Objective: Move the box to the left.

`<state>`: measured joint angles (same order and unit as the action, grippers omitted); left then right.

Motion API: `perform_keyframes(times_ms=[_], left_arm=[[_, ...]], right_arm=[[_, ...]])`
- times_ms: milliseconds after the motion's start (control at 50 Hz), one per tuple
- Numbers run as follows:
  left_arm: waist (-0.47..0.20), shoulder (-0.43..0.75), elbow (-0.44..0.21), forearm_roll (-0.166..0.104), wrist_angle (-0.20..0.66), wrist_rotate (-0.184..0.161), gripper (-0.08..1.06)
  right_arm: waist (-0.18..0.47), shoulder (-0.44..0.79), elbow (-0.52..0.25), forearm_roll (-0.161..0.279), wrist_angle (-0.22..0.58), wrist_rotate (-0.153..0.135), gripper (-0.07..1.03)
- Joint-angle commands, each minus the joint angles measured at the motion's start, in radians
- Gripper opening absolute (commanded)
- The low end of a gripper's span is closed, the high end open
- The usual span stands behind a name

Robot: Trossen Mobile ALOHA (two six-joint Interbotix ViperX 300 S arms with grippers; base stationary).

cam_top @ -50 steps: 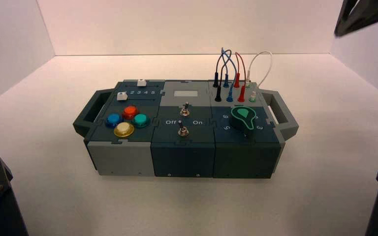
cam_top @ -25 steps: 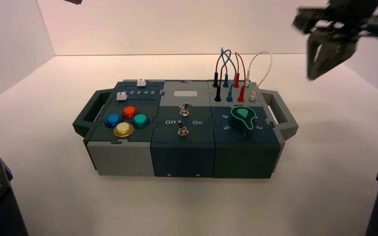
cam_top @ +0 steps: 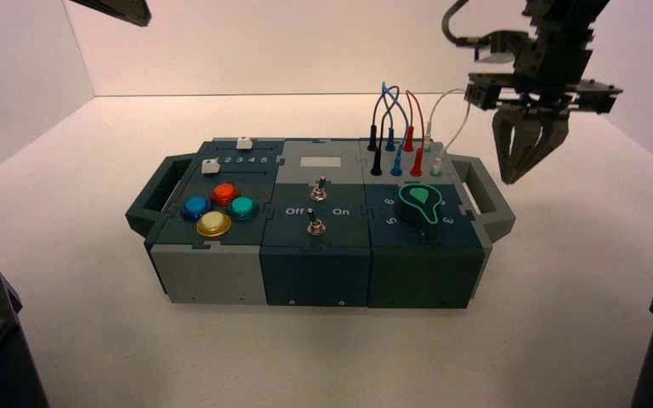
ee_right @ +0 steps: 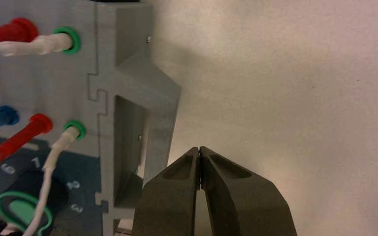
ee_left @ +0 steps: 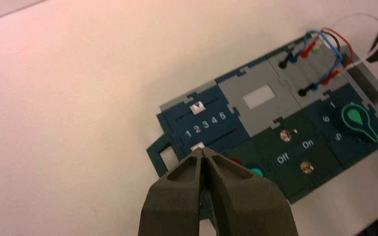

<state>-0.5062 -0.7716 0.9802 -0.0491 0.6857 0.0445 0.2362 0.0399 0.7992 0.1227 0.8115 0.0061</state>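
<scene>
At three o'clock of box point(cam_top: 316, 276): right gripper point(cam_top: 508, 180), pinched closed. Box looks rigid, bulky; we push grey handle point(cam_top: 497, 212).

A pale, smooth tabletop point(cam_top: 306, 357) spreads out wide and level, meeting a plain whitish back wall point(cam_top: 306, 42) along a thin dark line, with a pale side wall point(cam_top: 17, 85) on the left and another pale side wall point(cam_top: 646, 110) on the right
</scene>
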Motion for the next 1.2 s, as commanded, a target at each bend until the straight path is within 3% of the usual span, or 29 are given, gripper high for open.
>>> perform_keyframes(times_ms=[20,180,520,800,1020,1200], left_arm=[[-0.008,0.009,-0.037,-0.002,0.002,0.006,-0.03],[-0.009,0.014,-0.040,-0.002,0.008,0.005,-0.03],[-0.009,0.038,-0.044,0.003,0.025,0.005,-0.03],[-0.009,0.069,-0.057,0.005,0.034,0.006,-0.03],[-0.009,0.072,-0.058,0.006,0.037,0.006,-0.03],[-0.009,0.074,-0.057,0.006,0.037,0.006,-0.03]], right_arm=[[0.008,0.014,-0.006,0.015,-0.009,0.002,-0.02],[0.043,0.055,-0.011,0.041,-0.009,0.002,-0.02],[0.207,0.121,-0.075,0.164,-0.020,0.003,-0.02],[0.339,0.137,-0.150,0.291,-0.005,0.006,-0.02],[0.417,0.160,-0.213,0.345,0.012,0.008,-0.02],[0.425,0.169,-0.216,0.345,0.002,0.008,-0.02]])
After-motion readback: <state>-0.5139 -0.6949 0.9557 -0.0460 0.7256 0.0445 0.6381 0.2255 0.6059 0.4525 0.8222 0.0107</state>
